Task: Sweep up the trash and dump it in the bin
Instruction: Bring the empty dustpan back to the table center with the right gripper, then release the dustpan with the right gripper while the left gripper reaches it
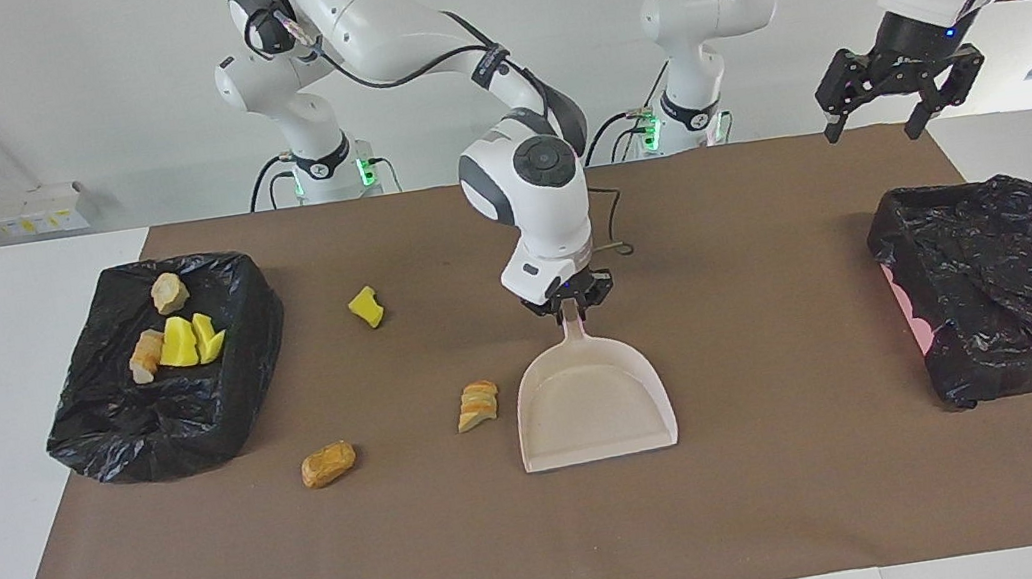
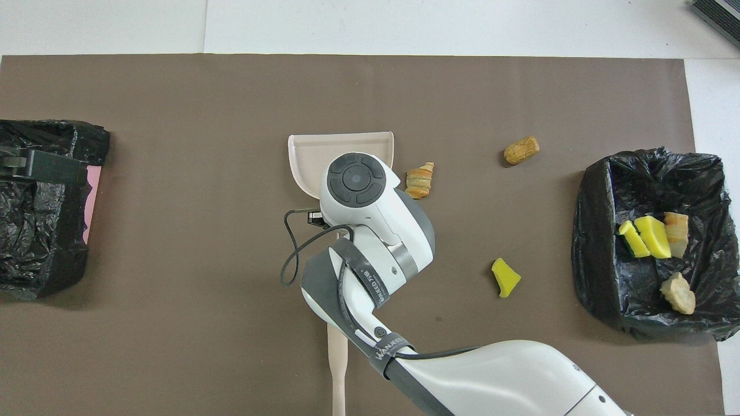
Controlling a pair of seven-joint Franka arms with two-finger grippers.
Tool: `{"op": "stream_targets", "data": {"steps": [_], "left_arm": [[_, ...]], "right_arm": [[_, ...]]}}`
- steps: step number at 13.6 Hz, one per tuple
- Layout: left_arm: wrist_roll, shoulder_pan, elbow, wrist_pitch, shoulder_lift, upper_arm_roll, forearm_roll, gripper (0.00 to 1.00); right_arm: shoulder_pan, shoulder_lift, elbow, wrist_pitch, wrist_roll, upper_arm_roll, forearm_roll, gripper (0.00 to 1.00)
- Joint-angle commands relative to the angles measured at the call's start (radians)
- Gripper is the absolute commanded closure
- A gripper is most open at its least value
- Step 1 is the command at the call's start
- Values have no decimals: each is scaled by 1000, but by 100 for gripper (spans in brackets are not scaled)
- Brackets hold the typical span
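Open desk point(image 1: 787, 494) stretches between the dustpan point(image 1: 594, 410) and the empty lined bin point(image 1: 1003, 302). Toward the right arm's end, three loose trash bits point(image 1: 478, 405) and the fuller bin point(image 1: 164, 369) crowd the way.

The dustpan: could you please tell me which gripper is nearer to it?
Right. The right gripper is at the handle of the dustpan in the middle of the table. The left gripper waits in the air near the lined bin at its own end.

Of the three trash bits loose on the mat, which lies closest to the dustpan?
The striped bread chunk, right beside the dustpan. The orange lump and yellow sponge piece lie toward the filled bin.
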Motion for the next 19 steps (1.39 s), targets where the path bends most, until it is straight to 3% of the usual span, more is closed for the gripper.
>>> {"op": "stream_targets", "data": {"steps": [1,4,8,12,14,17,19], "left_arm": [[2,-12,0,-6,-6,-2,17,0],[-1,-12,-16,9,-3,-31,17,0],[-66,-12,-97,128,13,-106,20,0],[-194,-10,-255,305,13,-221,31,0],[-252,-12,-324,383,19,-284,36,0],[-369,-12,-421,518,37,-366,68,0],[-439,-24,-421,540,106,-419,144,0]], "right_arm": [[-25,-35,9,-19,3,1,-17,0],[-65,-99,-2,-91,-46,1,-15,0],[-163,-184,-2,-239,-249,1,-14,0],[-240,-251,-20,-306,-296,2,-11,0],[-213,-328,-145,-287,-278,7,-3,0],[-159,-460,-395,-112,-237,7,0,0],[-119,-538,-533,-24,-185,8,3,0]]}}
